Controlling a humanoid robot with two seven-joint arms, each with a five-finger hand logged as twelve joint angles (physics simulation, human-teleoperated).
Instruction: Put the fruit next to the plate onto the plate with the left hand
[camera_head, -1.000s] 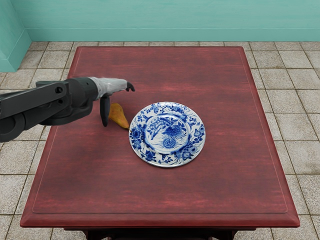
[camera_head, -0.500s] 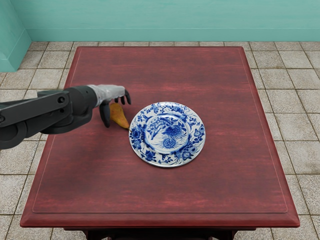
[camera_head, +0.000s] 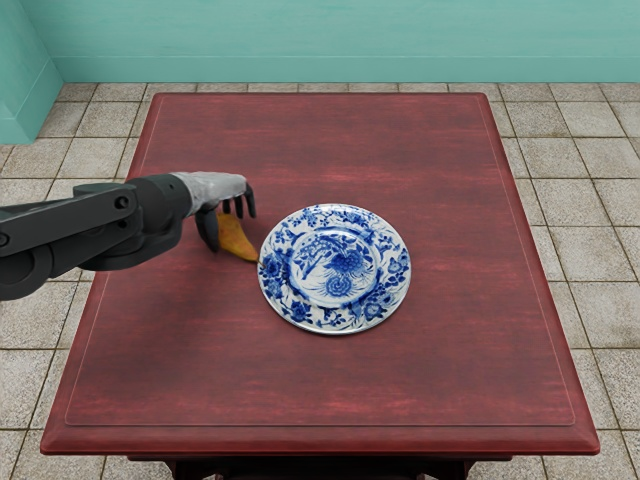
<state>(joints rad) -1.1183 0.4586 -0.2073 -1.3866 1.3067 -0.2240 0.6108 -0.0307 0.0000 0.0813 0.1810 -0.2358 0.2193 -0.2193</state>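
Partly hidden fruit (camera_head: 239, 241) under left hand (camera_head: 222, 197)

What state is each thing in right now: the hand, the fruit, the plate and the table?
Left hand: down over the fruit's upper end, grip not clear.
Fruit: yellow-orange, lying on the table just off the plate's left rim, partly hidden by the hand.
Plate: blue and white, flat, nothing on it.
Table: dark red wood, bearing plate and fruit.

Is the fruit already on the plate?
No, the fruit lies on the table just left of the plate, with the left hand over it.
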